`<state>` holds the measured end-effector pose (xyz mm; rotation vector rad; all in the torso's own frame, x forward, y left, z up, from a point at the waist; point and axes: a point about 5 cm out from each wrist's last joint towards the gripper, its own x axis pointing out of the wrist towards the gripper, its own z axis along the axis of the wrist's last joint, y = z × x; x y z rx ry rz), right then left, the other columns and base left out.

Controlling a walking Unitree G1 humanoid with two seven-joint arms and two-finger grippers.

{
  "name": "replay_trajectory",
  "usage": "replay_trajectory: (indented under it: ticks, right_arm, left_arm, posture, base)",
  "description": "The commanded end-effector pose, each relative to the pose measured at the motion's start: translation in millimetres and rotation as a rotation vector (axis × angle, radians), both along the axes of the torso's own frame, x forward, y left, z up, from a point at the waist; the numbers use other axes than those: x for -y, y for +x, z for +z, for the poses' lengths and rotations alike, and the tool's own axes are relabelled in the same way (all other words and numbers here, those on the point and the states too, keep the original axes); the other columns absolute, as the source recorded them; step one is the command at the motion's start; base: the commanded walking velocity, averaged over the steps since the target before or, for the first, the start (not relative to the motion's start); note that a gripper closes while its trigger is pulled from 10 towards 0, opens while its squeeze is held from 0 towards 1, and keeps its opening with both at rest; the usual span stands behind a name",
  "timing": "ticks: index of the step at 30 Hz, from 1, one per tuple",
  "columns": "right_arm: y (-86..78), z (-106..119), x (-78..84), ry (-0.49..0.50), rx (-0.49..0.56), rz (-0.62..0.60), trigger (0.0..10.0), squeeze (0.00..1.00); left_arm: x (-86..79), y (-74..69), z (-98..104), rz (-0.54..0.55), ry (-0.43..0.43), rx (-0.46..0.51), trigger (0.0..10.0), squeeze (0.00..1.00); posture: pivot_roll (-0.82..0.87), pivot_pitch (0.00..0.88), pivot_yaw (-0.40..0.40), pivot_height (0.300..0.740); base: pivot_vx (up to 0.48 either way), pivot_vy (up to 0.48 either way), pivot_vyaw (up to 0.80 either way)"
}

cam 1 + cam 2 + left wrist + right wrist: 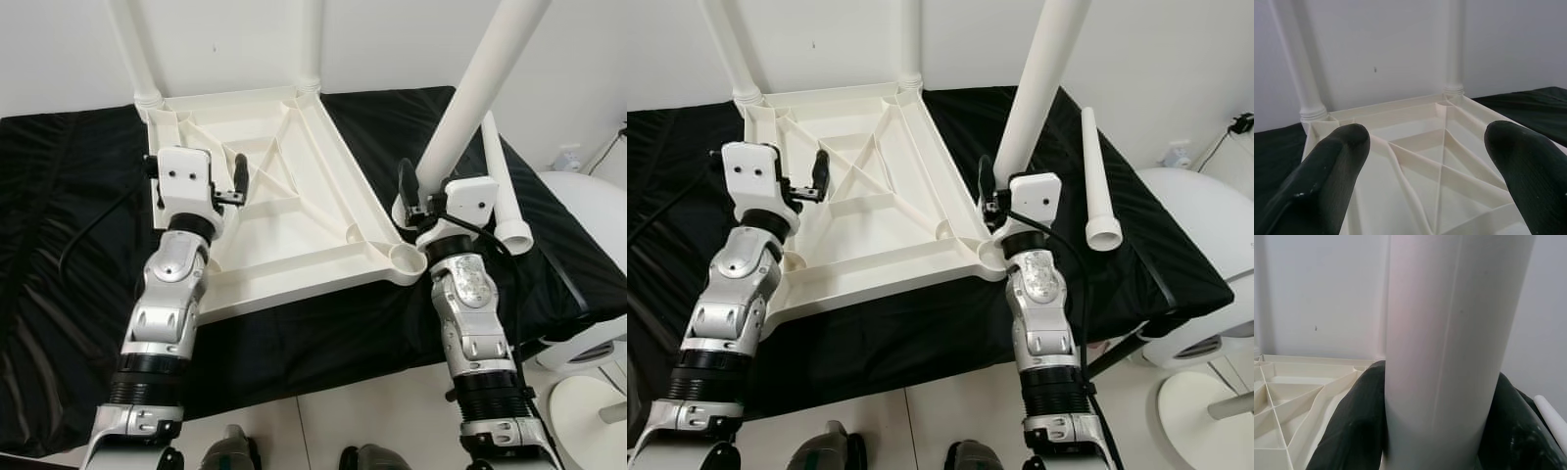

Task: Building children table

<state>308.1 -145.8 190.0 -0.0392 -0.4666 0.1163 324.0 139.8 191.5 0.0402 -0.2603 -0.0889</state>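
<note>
A white plastic table top [294,225] lies upside down on a black cloth. Two white legs [132,49] [312,39] stand in its far corners. My right gripper [416,201] is shut on a third white leg [480,88], which tilts up and to the right from just beside the near-right corner socket [407,259]. In the right wrist view the black fingers [1352,426] press both sides of this leg [1449,333]. My left gripper [235,186] hovers open over the ribbed underside [1440,161] near its left edge, holding nothing. A fourth leg [502,186] lies loose on the cloth at the right.
The black cloth [69,176] covers a low surface against a white wall. A dark cable [88,235] runs across the cloth on the left. A white rounded piece of furniture [588,206] stands to the right, with a white round base [588,411] on the tiled floor.
</note>
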Motion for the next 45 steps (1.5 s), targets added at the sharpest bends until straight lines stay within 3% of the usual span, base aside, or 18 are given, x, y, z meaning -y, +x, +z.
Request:
replay_trajectory:
  ticks: [1, 10, 21, 30, 34, 37, 40, 45]
  right_arm:
    - [-1.1, 6.6, 1.2, 0.014, 0.037, -0.010, 10.0, 0.00]
    - [-0.7, 2.0, 5.9, 0.011, 0.007, -0.015, 10.0, 0.00]
    - [3.3, 3.1, 2.4, 0.009, 0.001, -0.002, 10.0, 0.00]
    - [3.4, 1.9, 2.1, 0.005, -0.004, 0.004, 10.0, 0.00]
    - [4.4, 1.5, 1.4, 0.002, -0.009, 0.011, 10.0, 0.00]
    - [4.8, 1.7, 1.3, 0.001, -0.009, 0.012, 10.0, 0.00]
    - [4.9, 1.8, 1.3, 0.001, -0.009, 0.012, 10.0, 0.00]
    - [5.2, 3.0, 2.0, 0.001, -0.002, 0.006, 10.0, 0.00]
  left_arm:
    - [8.3, 2.3, 0.4, -0.053, 0.009, -0.011, 10.0, 0.00]
    - [20.2, 2.1, -1.1, -0.119, 0.064, -0.014, 10.0, 0.00]
    - [41.9, -6.4, -18.7, -0.324, 0.193, -0.107, 10.0, 0.00]
    - [54.3, -12.0, -20.4, -0.456, 0.263, -0.113, 10.0, 0.00]
    - [71.8, -22.4, -18.7, -0.671, 0.343, -0.105, 10.0, 0.00]
    - [78.0, -28.2, -19.3, -0.763, 0.359, -0.113, 10.0, 0.00]
    - [79.1, -29.2, -19.4, -0.780, 0.358, -0.116, 10.0, 0.00]
    - [95.0, -35.8, -32.6, -0.933, 0.476, -0.154, 10.0, 0.00]
  posture:
    - [-0.03, 0.036, 0.017, 0.740]
    - [-0.02, 0.029, -0.002, 0.740]
    - [0.00, 0.030, -0.009, 0.740]
    - [0.00, 0.039, -0.013, 0.740]
    - [0.01, 0.045, -0.017, 0.740]
    - [0.01, 0.046, -0.017, 0.740]
    - [0.01, 0.046, -0.017, 0.740]
    - [0.01, 0.045, -0.009, 0.740]
  base:
    - [0.000, 0.000, 0.00]
    - [0.000, 0.000, 0.00]
    - [0.000, 0.000, 0.00]
    - [0.000, 0.000, 0.00]
    - [0.000, 0.000, 0.00]
    - [0.000, 0.000, 0.00]
    - [0.000, 0.000, 0.00]
    - [0.000, 0.000, 0.00]
